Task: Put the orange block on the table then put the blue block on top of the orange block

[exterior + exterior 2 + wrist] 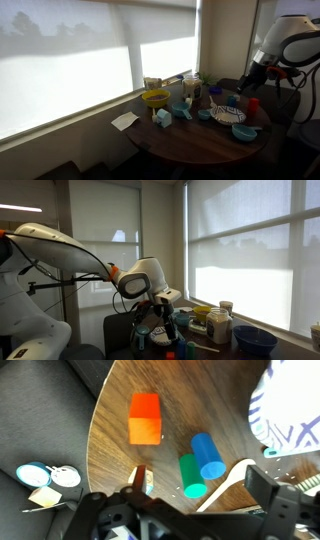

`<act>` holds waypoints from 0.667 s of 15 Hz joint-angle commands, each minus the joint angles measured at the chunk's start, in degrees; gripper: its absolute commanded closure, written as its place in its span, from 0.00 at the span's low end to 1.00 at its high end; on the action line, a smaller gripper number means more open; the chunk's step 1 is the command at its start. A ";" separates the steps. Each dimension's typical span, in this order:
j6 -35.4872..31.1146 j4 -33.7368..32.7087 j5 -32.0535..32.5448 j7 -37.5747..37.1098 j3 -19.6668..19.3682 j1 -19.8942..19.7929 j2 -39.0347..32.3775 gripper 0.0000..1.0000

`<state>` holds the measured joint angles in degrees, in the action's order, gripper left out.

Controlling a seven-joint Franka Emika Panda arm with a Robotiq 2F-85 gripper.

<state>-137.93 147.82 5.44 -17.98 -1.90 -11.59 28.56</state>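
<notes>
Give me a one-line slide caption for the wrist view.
Open tool over the table: orange block apart, blue block and green cylinder standing together.

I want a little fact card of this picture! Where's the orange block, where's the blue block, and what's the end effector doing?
orange block: on the table, by itself
blue block: round-ended, standing on the table right beside a green piece
end effector: open, holding nothing, above the blue and green pieces
blue on orange: not yet
also nearby: patterned plate
</notes>
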 commanded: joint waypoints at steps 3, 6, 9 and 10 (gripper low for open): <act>-1.09 -3.17 -2.88 -2.56 2.02 1.60 -4.99 0.00; -1.89 -3.99 -1.98 -3.15 2.16 1.18 -6.97 0.00; -3.31 -4.34 -1.88 -3.18 1.97 1.27 -8.85 0.00; -3.68 -4.46 -1.87 -3.19 1.92 1.31 -9.36 0.00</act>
<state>-139.98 144.64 3.72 -20.05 -0.14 -10.27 21.58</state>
